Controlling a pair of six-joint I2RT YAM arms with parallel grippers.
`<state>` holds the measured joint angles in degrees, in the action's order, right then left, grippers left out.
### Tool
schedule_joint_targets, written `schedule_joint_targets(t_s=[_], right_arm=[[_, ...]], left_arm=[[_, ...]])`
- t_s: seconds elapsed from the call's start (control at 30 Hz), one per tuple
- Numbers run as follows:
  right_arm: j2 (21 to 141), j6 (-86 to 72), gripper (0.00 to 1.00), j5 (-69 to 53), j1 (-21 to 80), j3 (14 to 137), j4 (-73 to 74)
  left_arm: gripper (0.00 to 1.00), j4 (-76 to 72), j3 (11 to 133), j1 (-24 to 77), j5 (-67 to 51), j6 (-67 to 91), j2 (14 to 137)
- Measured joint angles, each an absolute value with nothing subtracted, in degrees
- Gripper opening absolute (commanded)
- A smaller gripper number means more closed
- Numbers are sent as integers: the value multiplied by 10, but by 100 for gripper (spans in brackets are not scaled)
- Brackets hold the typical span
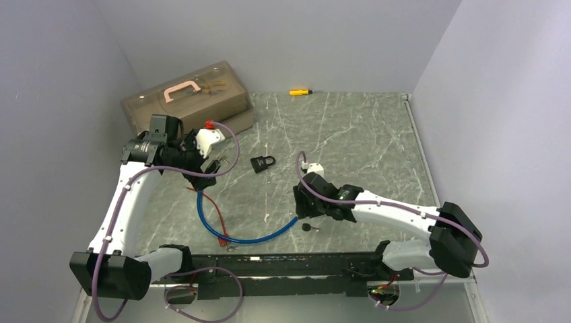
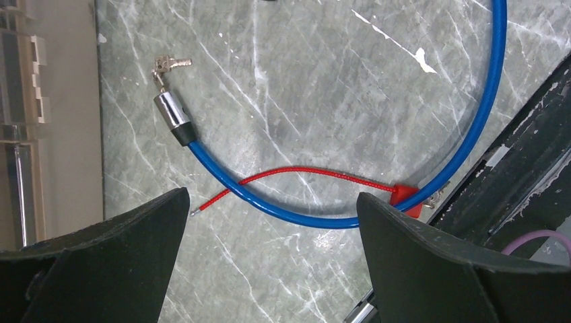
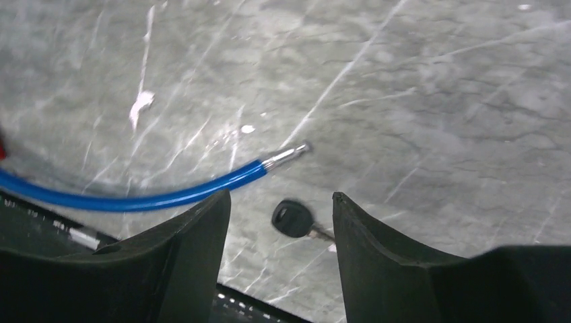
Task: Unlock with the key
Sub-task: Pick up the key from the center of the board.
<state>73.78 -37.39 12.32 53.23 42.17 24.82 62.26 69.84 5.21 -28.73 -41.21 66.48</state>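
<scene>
**A:** Where was the key (image 3: 291, 220) when you looked?

**B:** Flat on the table (image 1: 363, 134), right under the right gripper (image 3: 281, 202). Its black head sat in the gap between the fingers. The jaws stood partly apart and gripped nothing. I'd say the gripper was lined up like that to pinch the head.

**A:** Anything else close by?

**B:** The bare metal tip (image 3: 286, 155) of the blue cable (image 3: 168, 195), just beyond the fingertips and off to one side. It was near the key but not touching it.

**A:** And the other arm?

**B:** The left gripper (image 2: 273, 196) hung above the cable's loop with its jaws as wide as they'd go, and it was empty. A thin red cable (image 2: 316, 173) crossed the blue one beneath it. Farther ahead of its fingers lay the cable's lock barrel (image 2: 170, 111), with a small key bunch (image 2: 168, 65) at its end. It looked placed to steady something, probably.

**A:** Which lock was the black key for?

**B:** I couldn't tell. A black padlock (image 1: 263, 163) lay between the two grippers, well clear of both, and that seemed the likelier one.

**A:** And farther back?

**B:** A lidded plastic box (image 1: 188, 101) behind the left gripper, and a yellow screwdriver (image 1: 299, 91) at the far edge.
</scene>
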Motion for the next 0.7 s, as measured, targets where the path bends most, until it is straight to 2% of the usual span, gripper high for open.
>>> schedule_joint_targets(t_s=[0.37,0.57,0.7], right_arm=[[755,-349,69,109,600,400,255],[758,-347,68,103,602,377,252],[774,-347,64,101,608,369,245]], left_arm=[[99,649,733,57,-299,-412,665],[99,660,752,63,-302,-411,665],[100,663,760,69,-302,-411,664]])
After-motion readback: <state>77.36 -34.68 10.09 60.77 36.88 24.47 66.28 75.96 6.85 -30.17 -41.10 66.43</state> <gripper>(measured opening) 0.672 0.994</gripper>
